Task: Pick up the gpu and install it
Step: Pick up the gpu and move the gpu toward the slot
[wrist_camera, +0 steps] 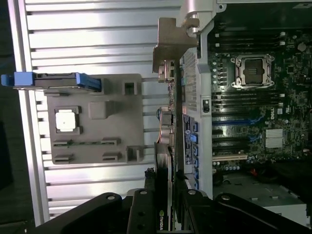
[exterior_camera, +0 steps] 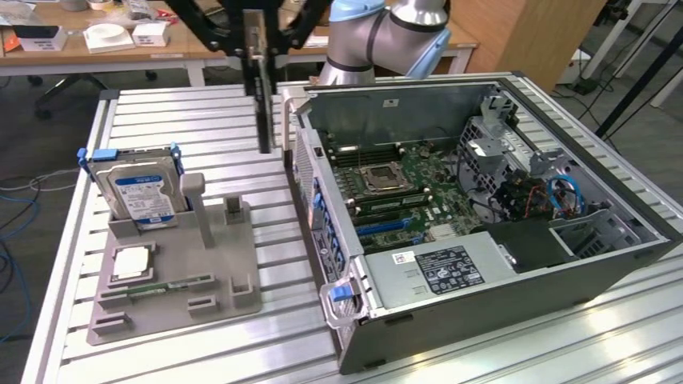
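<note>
A black end effector (exterior_camera: 256,44) is clamped on the top edge of the gpu (exterior_camera: 262,104), a thin flat dark card with a silver metal bracket. The card hangs straight down beneath the end effector, over the slatted aluminium tabletop (exterior_camera: 192,112). Just beside the card on one side stands the open dark grey computer case (exterior_camera: 481,320), its green motherboard (exterior_camera: 411,188) exposed. On the other side, lower down, a grey plastic holder tray (exterior_camera: 229,248) carries an upright blue-labelled silver hard drive (exterior_camera: 144,192).
</note>
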`<action>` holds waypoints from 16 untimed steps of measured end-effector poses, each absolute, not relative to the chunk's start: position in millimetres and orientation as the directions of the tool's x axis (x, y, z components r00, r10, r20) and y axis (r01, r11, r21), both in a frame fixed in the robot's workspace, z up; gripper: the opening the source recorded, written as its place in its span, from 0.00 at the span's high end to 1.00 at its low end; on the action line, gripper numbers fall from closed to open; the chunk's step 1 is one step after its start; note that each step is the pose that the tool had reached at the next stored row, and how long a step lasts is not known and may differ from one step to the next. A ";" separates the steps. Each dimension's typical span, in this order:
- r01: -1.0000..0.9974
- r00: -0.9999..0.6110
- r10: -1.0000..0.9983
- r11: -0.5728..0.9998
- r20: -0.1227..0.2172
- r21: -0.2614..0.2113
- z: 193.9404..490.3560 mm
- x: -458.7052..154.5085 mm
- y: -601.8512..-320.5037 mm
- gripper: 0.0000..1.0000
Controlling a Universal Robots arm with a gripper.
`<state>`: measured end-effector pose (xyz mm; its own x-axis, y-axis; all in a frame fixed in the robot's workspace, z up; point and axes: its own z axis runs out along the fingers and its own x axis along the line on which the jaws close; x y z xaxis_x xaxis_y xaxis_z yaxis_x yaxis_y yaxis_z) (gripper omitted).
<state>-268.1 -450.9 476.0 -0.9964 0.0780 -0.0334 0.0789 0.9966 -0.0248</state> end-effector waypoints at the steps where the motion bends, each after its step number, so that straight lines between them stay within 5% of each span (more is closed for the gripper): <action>1: 0.079 -0.996 0.078 0.997 -0.033 -0.025 474.7 -263.5 -451.0 0.74; 16: 0.079 -0.996 0.078 0.997 -0.033 -0.025 462.5 -209.8 -451.0 0.74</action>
<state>-209.8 -451.0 462.5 -0.9964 0.0781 -0.0333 0.0789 0.9966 -0.0249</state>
